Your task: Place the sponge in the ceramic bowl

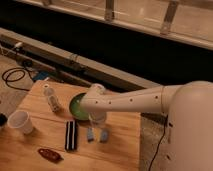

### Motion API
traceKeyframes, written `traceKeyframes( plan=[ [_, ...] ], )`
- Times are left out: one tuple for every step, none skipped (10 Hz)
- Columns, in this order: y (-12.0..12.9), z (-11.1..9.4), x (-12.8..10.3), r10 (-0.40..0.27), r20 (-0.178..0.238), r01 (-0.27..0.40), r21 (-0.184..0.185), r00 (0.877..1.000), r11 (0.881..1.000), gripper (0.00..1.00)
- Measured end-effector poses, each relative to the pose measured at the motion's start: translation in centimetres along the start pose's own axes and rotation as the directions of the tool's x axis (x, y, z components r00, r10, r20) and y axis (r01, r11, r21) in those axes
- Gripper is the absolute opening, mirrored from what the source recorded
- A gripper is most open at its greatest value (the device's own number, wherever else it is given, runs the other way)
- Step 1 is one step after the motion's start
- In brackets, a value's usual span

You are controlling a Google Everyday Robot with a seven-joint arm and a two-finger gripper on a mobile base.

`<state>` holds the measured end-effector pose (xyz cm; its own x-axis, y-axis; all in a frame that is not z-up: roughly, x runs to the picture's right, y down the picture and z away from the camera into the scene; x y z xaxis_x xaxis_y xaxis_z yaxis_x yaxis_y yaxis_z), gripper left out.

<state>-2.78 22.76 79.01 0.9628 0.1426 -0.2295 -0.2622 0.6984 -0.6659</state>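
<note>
Currently my claw is positioned low over the sponge, which lies flat on the desk about midway between the far and near edges, nearer the right edge. Its pale-blue ends show on either side of the claw, and the claw is wide open. The ceramic bowl sits just beyond the sponge toward the far edge, partly covered by my arm.

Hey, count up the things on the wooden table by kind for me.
Bowl: 1
Cup: 1
Sponge: 1
Striped block: 1
Bottle: 1
Red item: 1
Dark item, cut off at left edge: 1
Total: 7
The pincer is down at the sponge.
</note>
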Motion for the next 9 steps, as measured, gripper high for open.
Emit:
traceKeyframes(
  plan=[
    [0.3,1.0,0.3,0.008,0.001,-0.008,-0.022,1.0,1.0,0.8],
    [0.7,1.7,0.3,0.009,0.004,-0.009,-0.037,1.0,0.999,0.8],
    [0.9,2.0,0.4,0.013,0.01,-0.012,-0.045,1.0,0.999,0.8],
    [1.3,2.3,0.6,0.027,0.025,-0.025,-0.055,0.999,0.998,0.77],
    [1.5,2.5,0.9,0.042,0.036,-0.04,-0.06,0.998,0.997,0.7],
    [1.8,2.6,0.9,0.053,0.049,-0.05,-0.063,0.997,0.997,0.61],
    [2.0,2.6,0.9,0.062,0.062,-0.058,-0.064,0.996,0.996,0.51],
    [2.3,2.7,0.8,0.069,0.076,-0.064,-0.065,0.995,0.996,0.41],
    [2.4,2.9,0.8,0.075,0.087,-0.07,-0.066,0.993,0.995,0.31]
  ],
)
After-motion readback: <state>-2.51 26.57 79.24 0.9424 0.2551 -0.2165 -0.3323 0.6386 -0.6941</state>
